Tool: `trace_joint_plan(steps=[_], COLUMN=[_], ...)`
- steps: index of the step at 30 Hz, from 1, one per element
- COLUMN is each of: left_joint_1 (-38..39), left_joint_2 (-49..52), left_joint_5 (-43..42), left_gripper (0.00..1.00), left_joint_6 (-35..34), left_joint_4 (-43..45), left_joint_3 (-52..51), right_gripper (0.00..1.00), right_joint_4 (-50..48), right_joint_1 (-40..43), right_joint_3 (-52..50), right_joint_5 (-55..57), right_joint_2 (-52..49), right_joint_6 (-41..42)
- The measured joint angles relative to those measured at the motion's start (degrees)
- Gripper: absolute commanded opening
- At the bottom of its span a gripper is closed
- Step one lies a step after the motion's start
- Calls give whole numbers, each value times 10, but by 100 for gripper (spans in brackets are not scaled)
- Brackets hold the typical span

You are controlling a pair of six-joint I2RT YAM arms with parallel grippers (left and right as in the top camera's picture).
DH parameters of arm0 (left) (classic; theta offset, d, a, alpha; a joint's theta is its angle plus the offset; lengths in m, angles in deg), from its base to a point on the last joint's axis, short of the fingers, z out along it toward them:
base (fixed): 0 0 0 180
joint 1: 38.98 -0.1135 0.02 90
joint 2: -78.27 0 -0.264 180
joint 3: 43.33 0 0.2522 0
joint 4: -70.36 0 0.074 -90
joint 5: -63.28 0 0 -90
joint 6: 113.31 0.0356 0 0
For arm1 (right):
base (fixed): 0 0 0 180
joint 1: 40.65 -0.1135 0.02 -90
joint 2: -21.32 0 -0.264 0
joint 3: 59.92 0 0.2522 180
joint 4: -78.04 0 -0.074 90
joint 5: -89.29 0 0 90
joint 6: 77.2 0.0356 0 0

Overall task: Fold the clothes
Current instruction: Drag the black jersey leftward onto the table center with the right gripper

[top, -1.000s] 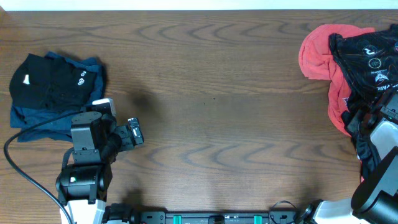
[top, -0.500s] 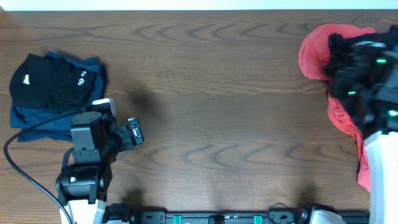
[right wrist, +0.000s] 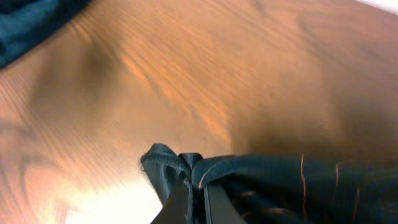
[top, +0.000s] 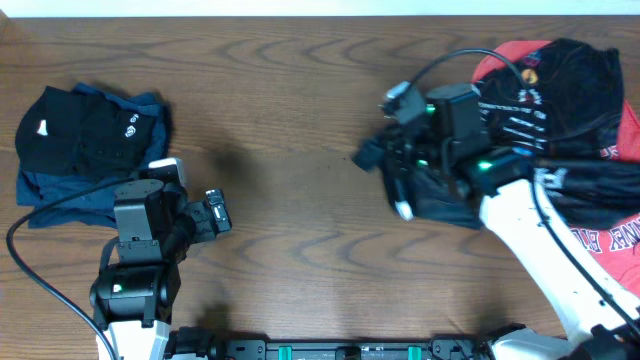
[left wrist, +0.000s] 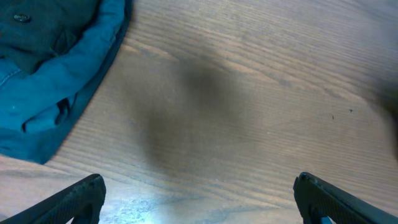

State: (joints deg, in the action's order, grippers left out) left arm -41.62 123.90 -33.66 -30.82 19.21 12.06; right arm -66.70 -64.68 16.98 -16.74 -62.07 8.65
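Right fingers [right wrist: 177, 208] tight on black jersey [right wrist: 286, 186] edge; left fingers [left wrist: 336, 200] apart, empty, near blue folded pile [left wrist: 56, 62].

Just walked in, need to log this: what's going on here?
The right gripper is shut on a bunched edge of the black sports jersey with thin orange lines, which stretches from the right side toward the middle of the brown wooden table, partly over a red white-printed T-shirt. The left gripper hangs open beside a pile of black and blue garments. The jersey is not yet folded.
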Motion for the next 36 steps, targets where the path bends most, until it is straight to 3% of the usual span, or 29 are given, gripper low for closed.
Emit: trace_joint_plan(steps=[10, 11, 15, 20, 25, 28, 32, 36], left_joint_1=[0, 0, 0, 0, 1, 11, 53, 111], left_joint_2=[0, 0, 0, 2, 31, 70, 150, 236], left_joint_5=[0, 0, 0, -5, -48, -71, -88, -97], left_gripper=[98, 98, 98, 98, 98, 98, 98, 98], left_joint_6=[0, 0, 0, 0, 0, -1, -7, -36], left_joint_4=[0, 0, 3, 14, 55, 88, 117, 152], left_joint_3=[0, 0, 1, 1, 2, 3, 3, 3], right_gripper=[1, 4, 47, 60, 59, 68, 71, 72], right_joint_4=[-238, -261, -355, -414, -314, -182, -31, 58], right_joint_1=[-83, -88, -93, -86, -46, -7, 43, 90], right_joint_3=[0, 0, -1, -1, -2, 0, 3, 3], right_joint_5=[4, 5, 45, 172, 258, 285, 302, 307], right_joint_2=[-132, -147, -187, -194, -149, -73, 23, 75], right_joint_6=[-9, -10, 2, 26, 37, 54, 79, 102])
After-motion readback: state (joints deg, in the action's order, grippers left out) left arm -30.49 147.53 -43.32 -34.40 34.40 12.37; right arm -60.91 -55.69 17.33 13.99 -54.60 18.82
